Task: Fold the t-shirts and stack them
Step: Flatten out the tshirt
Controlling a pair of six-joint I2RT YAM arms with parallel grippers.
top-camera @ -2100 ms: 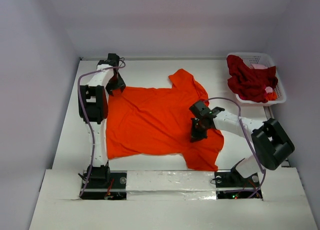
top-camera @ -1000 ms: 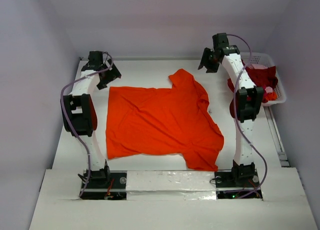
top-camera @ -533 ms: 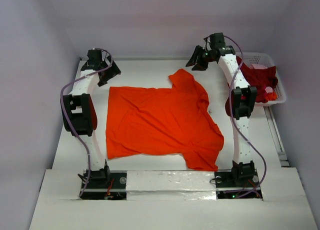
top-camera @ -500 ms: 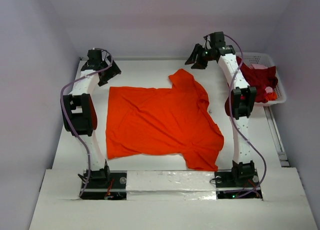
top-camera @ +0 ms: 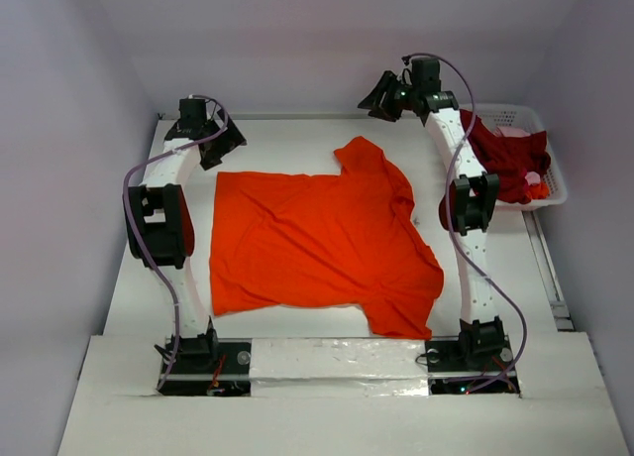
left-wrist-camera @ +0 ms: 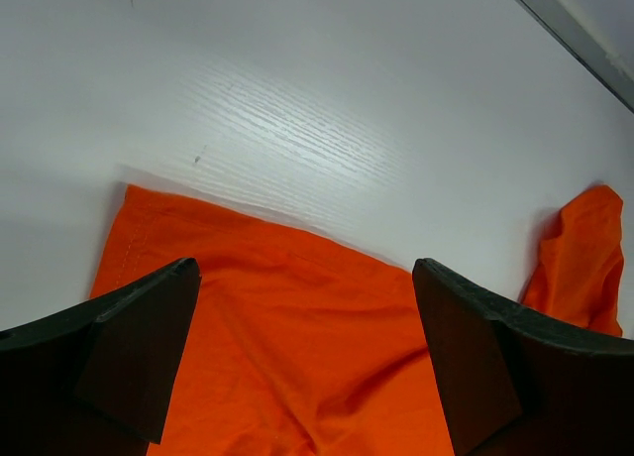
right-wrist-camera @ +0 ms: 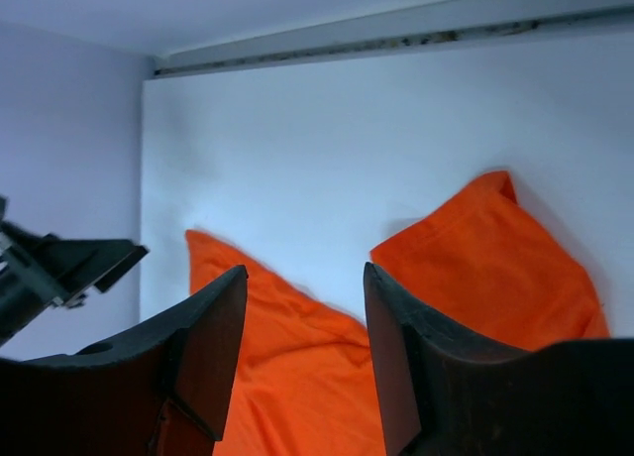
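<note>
Lab booth: white walls [top-camera: 317, 40], bolted robot arms [top-camera: 157, 213].

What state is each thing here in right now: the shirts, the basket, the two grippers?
orange-red t-shirt: spread out on the table, not yet folded.
dark red t-shirt: crumpled in the white basket.
white basket: upright, holding cloth.
left gripper: open, empty, over the orange-red t-shirt's far left corner.
right gripper: open, empty, raised near its far sleeve.
</note>
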